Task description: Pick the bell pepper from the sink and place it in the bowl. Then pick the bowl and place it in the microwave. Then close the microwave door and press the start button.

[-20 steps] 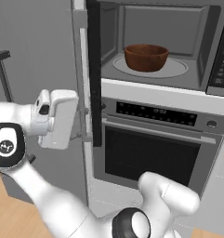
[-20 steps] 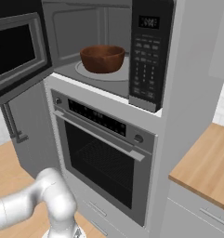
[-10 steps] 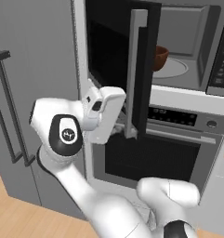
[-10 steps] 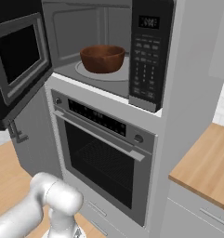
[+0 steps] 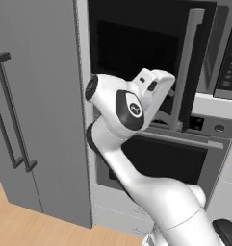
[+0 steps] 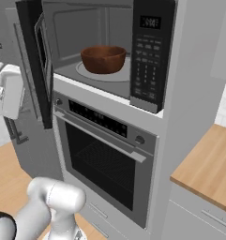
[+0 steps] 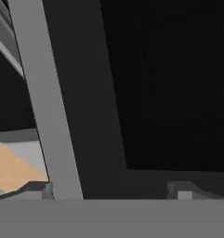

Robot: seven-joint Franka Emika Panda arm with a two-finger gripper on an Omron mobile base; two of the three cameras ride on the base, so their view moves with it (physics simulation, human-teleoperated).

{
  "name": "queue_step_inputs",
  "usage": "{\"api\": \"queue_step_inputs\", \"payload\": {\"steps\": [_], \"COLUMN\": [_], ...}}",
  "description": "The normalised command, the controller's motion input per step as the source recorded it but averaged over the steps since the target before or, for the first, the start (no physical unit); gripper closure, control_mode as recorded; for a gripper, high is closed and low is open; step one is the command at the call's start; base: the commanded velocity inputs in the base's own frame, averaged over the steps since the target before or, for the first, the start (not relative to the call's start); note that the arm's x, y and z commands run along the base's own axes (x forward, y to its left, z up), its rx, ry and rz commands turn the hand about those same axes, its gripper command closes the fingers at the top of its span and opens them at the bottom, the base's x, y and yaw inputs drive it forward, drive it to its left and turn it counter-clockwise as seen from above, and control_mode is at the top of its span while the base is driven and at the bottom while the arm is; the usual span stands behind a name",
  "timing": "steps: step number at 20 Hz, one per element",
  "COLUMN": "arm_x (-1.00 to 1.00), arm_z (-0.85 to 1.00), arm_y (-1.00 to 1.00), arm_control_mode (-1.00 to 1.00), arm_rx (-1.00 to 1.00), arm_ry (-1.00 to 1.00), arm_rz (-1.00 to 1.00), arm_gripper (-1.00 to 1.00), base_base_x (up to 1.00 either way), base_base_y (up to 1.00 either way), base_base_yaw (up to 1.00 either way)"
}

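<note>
The bowl sits inside the microwave on the glass turntable, upright, roughly centred; can't tell from here whether the pepper is in it, rim hides the inside. So the job in hand looks like the door step. The microwave door is partway round on its left hinge, about edge-on in the right base view and still well off the front, w/ the button panel uncovered at the right. The gripper is up against the door's outer face near its lower part; hand view shows the dark window and steel-grey frame very close, and the two fingertips stand wide apart, nothing between them. Whether they actually touch the door I can't say. Handling, as a judgement: door is a stiff flat panel, light, swings freely on the hinge, so no need to grab it; a flat push w/ the hand or finger backs on the frame, out toward the free edge away from the hinge, should give most leverage. Window is smooth and prob slippery, frame is the safer contact. Push should follow the arc or the contact slides off. The oven below w/ its bar handle is not involved. Start button needs a small firm poke afterwards, better w/ fingers together.
</note>
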Motion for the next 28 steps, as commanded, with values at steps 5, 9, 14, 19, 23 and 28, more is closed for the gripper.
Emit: {"api": "queue_step_inputs", "payload": {"steps": [5, 9, 14, 19, 23, 28], "arm_x": [0.88, 0.78, 0.73, 0.72, 0.8, 0.82], "arm_z": [0.0, 0.0, 0.0, 0.0, 0.0, -0.03], "arm_y": [-0.71, -0.73, -0.66, -0.63, -0.38, -0.15], "arm_control_mode": [-1.0, -1.0, -1.0, -1.0, -1.0, -1.0], "arm_rx": [0.16, 0.13, 0.1, 0.11, 0.05, 0.01], "arm_ry": [0.17, 0.05, 0.0, 0.02, 0.03, 0.03], "arm_rz": [0.17, 0.2, 0.25, 0.29, 0.25, 0.15], "arm_gripper": [-1.0, -1.0, -1.0, -1.0, -1.0, -1.0], "base_base_x": [0.0, 0.0, 0.0, 0.0, 0.0, 0.0], "base_base_y": [0.0, 0.0, 0.0, 0.0, 0.0, 0.0], "base_base_yaw": [0.0, 0.0, 0.0, 0.0, 0.0, 0.0]}}
